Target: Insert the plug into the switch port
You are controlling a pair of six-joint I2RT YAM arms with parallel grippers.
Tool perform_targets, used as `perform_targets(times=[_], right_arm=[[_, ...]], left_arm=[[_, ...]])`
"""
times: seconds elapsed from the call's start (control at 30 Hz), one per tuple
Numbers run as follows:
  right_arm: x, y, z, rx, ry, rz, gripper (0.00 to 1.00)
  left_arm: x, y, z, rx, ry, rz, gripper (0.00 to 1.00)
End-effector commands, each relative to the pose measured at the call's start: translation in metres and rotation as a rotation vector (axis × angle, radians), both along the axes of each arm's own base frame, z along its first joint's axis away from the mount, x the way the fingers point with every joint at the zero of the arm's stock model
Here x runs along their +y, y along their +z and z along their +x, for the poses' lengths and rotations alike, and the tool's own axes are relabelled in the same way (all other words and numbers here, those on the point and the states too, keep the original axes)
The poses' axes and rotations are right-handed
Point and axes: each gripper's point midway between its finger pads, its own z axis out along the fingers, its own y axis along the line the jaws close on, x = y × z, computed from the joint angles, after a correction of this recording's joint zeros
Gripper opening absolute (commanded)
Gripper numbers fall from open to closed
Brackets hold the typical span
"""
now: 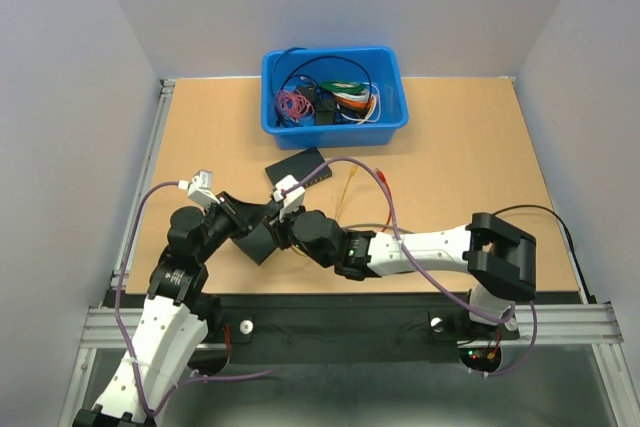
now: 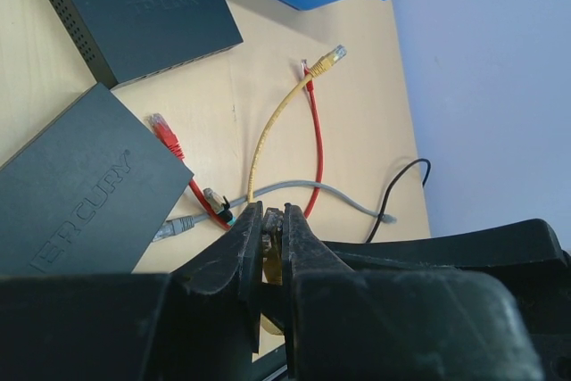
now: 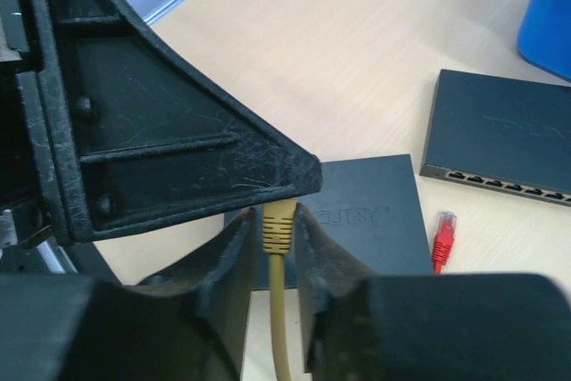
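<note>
Jaws of the left gripper (image 2: 272,213) are pressed together on one end of the thin yellow network cable (image 2: 260,144), with a sliver of yellow showing between them. The right gripper (image 3: 277,219) has its jaws set narrowly on either side of that cable's moulded yellow plug (image 3: 278,225), so close that I cannot tell whether they grip it or only flank it. Both grippers meet left of centre, toward the near edge of the light wooden tabletop (image 1: 460,147). They are above the nearer matte black box-shaped switch marked MERCURY (image 3: 366,220), whose ports are out of view. A second flat black switch (image 3: 500,127) lies just beyond it, toward the blue plastic bin (image 1: 335,129) on the far side, and shows a row of ports along one edge. Which switch is meant I cannot tell. The cable's other end lies free on the table to the right, crossing a red patch cable (image 2: 318,140). By my judgement the pick-up is done and the plug seems to be passing between the arms. Lining it up with a port and pushing it home are both left to do.
</note>
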Motion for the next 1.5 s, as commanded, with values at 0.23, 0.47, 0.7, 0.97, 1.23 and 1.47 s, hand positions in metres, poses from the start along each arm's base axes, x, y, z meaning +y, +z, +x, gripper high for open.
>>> perform_targets(times=[0.23, 0.47, 0.7, 0.97, 1.23, 1.47], right_arm=[[0.006, 0.029, 0.004, -0.021, -0.037, 0.094, 0.03], [0.002, 0.021, -0.001, -0.014, -0.016, 0.081, 0.00], [-0.043, -0.028, -0.011, 0.050, -0.052, 0.005, 0.00], [-0.059, -0.088, -0.031, 0.167, -0.006, -0.078, 0.00], [-0.032, -0.126, -0.039, 0.230, 0.061, -0.145, 0.00], [-0.016, -0.141, -0.036, 0.234, 0.070, -0.170, 0.00]], left_arm=[[-0.004, 0.018, 0.000, -0.069, -0.022, -0.019, 0.00], [-0.004, 0.014, 0.004, -0.063, -0.018, -0.022, 0.48], [0.007, -0.002, 0.019, -0.045, 0.065, 0.020, 0.86], [0.031, -0.027, 0.051, -0.047, 0.204, 0.143, 0.88], [0.048, -0.046, 0.078, -0.024, 0.268, 0.216, 0.89], [0.065, -0.081, 0.086, 0.040, 0.206, 0.109, 0.89]])
